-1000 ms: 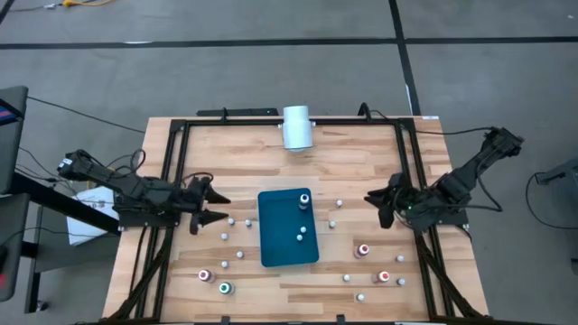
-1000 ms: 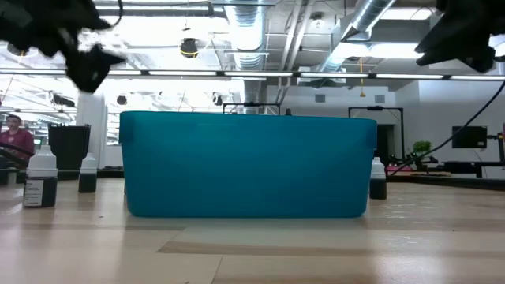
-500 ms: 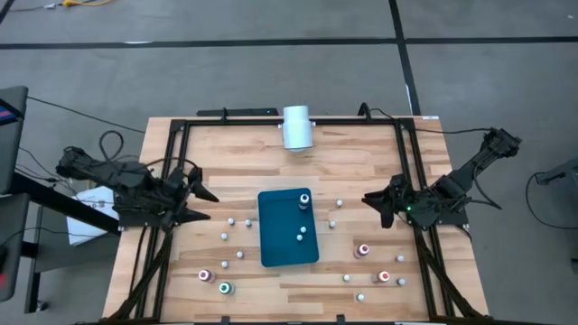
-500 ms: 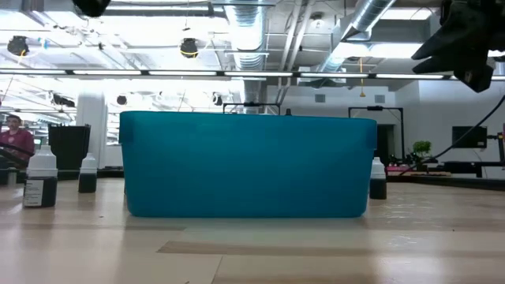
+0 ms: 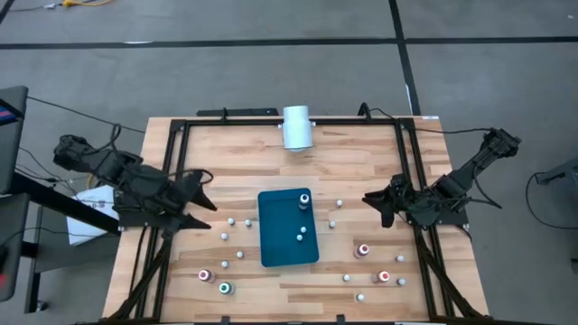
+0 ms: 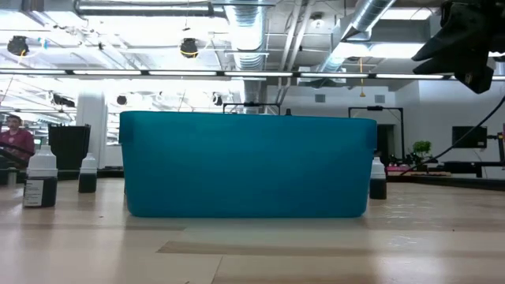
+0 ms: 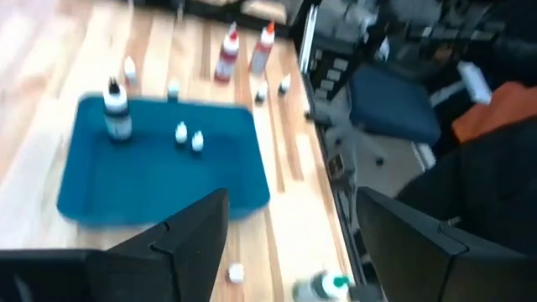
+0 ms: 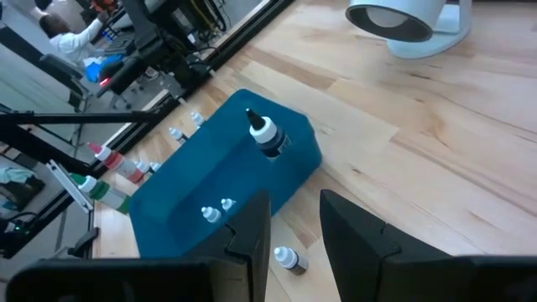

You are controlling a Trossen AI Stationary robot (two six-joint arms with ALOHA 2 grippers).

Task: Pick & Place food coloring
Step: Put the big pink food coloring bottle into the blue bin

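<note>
Three food coloring bottles stand upright inside the teal tray (image 5: 287, 227): a dark one (image 5: 304, 200) and two tiny white ones (image 5: 301, 235). Several more bottles stand loose on the wood, some red-topped (image 5: 363, 250) (image 5: 205, 275), one green-topped (image 5: 225, 288), and others small and whitish (image 5: 232, 220). My left gripper (image 5: 204, 201) hovers open over the table's left side, pointing at the tray (image 7: 159, 168). My right gripper (image 5: 374, 206) hangs over the right side with a narrow gap between its fingers (image 8: 294, 226) and nothing in it. It also faces the tray (image 8: 226, 176).
A large white cylinder (image 5: 297, 126) lies at the table's far edge. A black frame (image 5: 172, 162) runs along the table's sides. In the low view the tray's wall (image 6: 248, 164) fills the middle, with bottles on either side (image 6: 41, 180) (image 6: 378, 178). A person (image 6: 12, 134) sits in the room beyond.
My left gripper has risen and drawn back toward the table's left edge, tipping up toward level. It has left the top of the low view and stays open. No bottle has moved.
</note>
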